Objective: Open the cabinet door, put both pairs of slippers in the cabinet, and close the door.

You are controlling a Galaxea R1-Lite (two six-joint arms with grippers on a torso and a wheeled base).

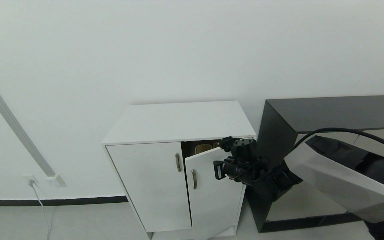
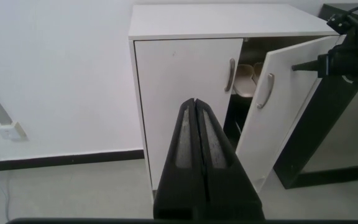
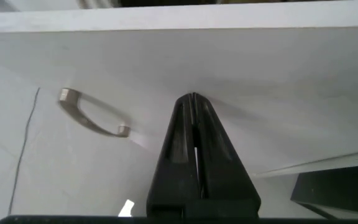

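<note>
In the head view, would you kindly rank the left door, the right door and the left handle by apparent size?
1. Left door.
2. Right door, ajar, so foreshortened; nearly alike.
3. Left handle.

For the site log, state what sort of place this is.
Probably a home-style entryway, or a mock-up of one: a white shoe cabinet against a bare wall, slippers inside its ajar door, and a low wall socket.
</note>
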